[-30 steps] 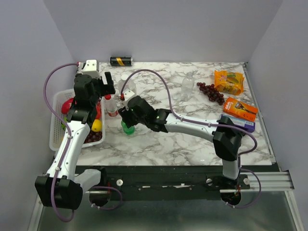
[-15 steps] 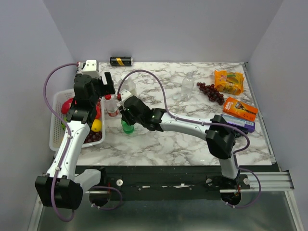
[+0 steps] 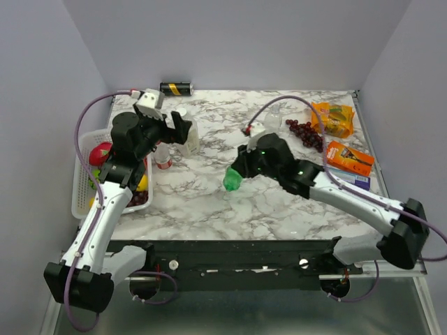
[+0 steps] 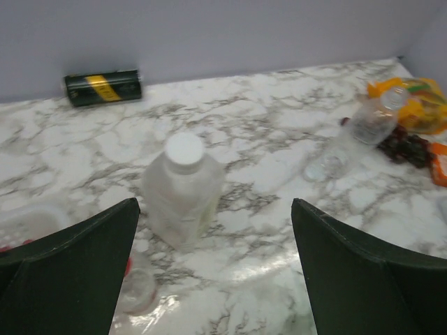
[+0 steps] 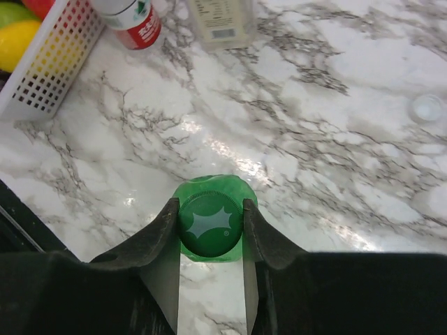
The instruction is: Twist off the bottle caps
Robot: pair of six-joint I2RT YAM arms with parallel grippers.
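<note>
End effector (image 5: 209, 213) clamps the green bottle (image 5: 209, 184) by its cap (image 5: 208, 227), possibly lifted.

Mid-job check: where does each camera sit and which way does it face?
Top external: above and behind, looking down on the table; left arm and right arm show.
Left wrist: faces the back wall over a white-capped clear bottle; open left gripper frames it.
Right wrist: looks down on the green bottle, right gripper shut on it.
Shared: top and left wrist show the black-and-gold can.
</note>
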